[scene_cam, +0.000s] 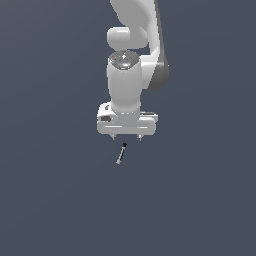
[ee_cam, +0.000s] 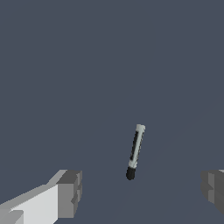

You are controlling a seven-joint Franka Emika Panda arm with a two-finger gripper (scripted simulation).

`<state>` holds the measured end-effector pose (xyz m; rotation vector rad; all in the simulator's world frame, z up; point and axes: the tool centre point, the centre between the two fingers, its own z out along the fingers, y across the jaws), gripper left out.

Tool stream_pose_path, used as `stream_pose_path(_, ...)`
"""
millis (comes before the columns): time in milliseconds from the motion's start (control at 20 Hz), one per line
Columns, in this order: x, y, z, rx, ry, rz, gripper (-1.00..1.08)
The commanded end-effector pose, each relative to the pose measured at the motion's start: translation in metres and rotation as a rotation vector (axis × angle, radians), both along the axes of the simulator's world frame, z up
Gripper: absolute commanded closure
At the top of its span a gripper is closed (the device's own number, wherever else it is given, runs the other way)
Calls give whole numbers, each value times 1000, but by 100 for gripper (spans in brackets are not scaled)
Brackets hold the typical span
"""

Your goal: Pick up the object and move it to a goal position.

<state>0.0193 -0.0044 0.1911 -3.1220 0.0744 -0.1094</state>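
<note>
The object is a tiny thin grey rod [scene_cam: 121, 154] with a small black tip, lying on the dark grey floor. In the exterior view it sits just below my white gripper [scene_cam: 127, 137], its black tip pointing toward the fingers. My gripper is open and empty, its short fingertips wide apart above the floor. In the wrist view the rod [ee_cam: 135, 151] lies slightly tilted between the two grey fingertips [ee_cam: 70, 193], roughly midway, and touches neither. My gripper [ee_cam: 142, 190] holds nothing.
The dark grey floor [scene_cam: 50, 200] is flat and uniform all around. The white arm [scene_cam: 131, 60] rises above the gripper toward the top of the exterior view. No other objects show.
</note>
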Motion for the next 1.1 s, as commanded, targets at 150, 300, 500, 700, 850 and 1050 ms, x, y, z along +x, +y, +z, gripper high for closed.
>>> stream_pose_path(150, -3, -4, -23, 1, 13, -38, -92)
stream_pose_path(300, -7, -9, -48, 1, 27, -79, -92)
stream_pose_path(500, -16, -17, -88, -2, 48, -147, -92)
stream_pose_path(700, -24, -23, -116, -5, 63, -196, -92)
stream_pose_path(850, -28, -25, -127, -7, 70, -216, -92)
stream_pose_path(1050, -29, -26, -130, -7, 72, -219, -92)
